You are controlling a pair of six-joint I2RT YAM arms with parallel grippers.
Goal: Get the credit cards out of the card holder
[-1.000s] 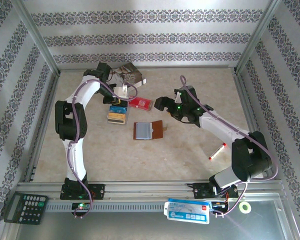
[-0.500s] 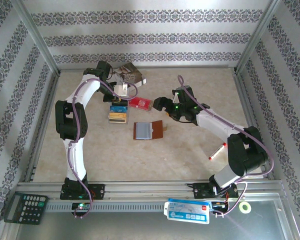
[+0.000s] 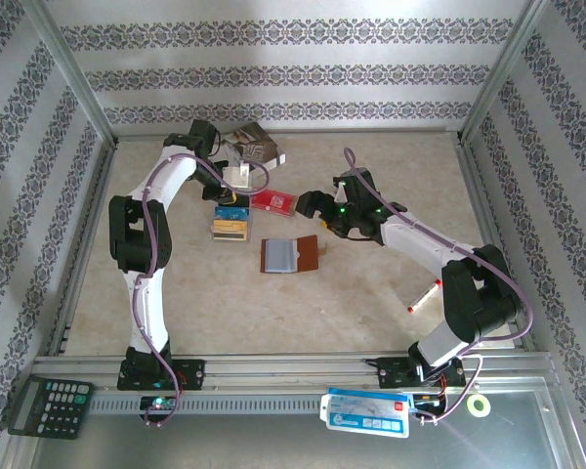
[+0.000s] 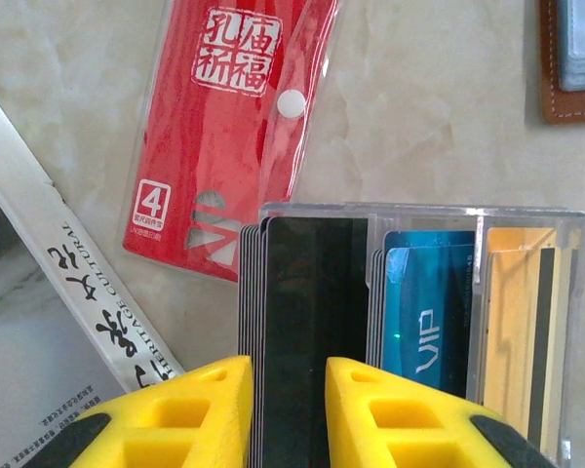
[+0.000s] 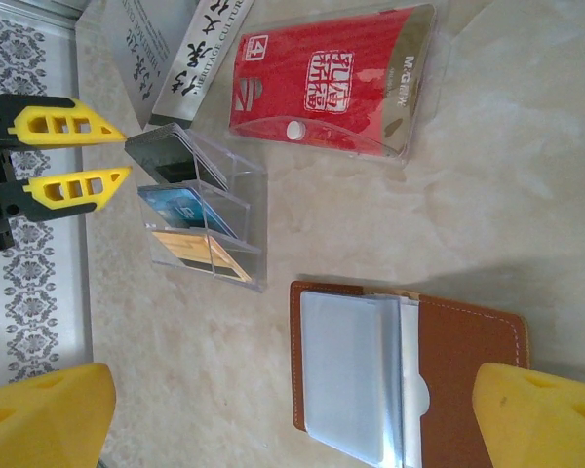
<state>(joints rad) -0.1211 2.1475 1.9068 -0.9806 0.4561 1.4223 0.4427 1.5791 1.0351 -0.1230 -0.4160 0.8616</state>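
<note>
— Beige marbled table [image 3: 371, 293], patterned walls [image 3: 293, 68] on three sides. Where is the card holder [image 3: 290, 254]?

— Near the middle of the table. It lies open and flat, with a brown leather edge showing and the grey-blue lining facing up. I cannot tell whether anything is tucked into its pockets.

— And the credit cards [image 4: 424, 312]?

— They stand on edge in a clear stand [image 5: 244, 210] to the left of the card holder, close to it but not touching. One compartment holds a black stack, the middle one holds blue cards, and the third holds gold.

— What is the left gripper [image 4: 290, 369] doing?

— It hangs right over the black stack. Its yellow fingers [image 4: 190, 409] are a little apart and clasp nothing. The right wrist view shows a plain gap between them.

— And the right gripper [image 3: 311, 203]?

— It is spread wide and empty, above the far side of the card holder. In its own camera, the card holder lies below, between its two fingertips.

— Anything else close by?

— A red pouch [image 3: 274, 201] lies flat just beyond the stand. A grey-white booklet [image 3: 249, 147] sits farther back, by the left wrist. A red pen [image 3: 423, 296] lies well off to the right.
</note>
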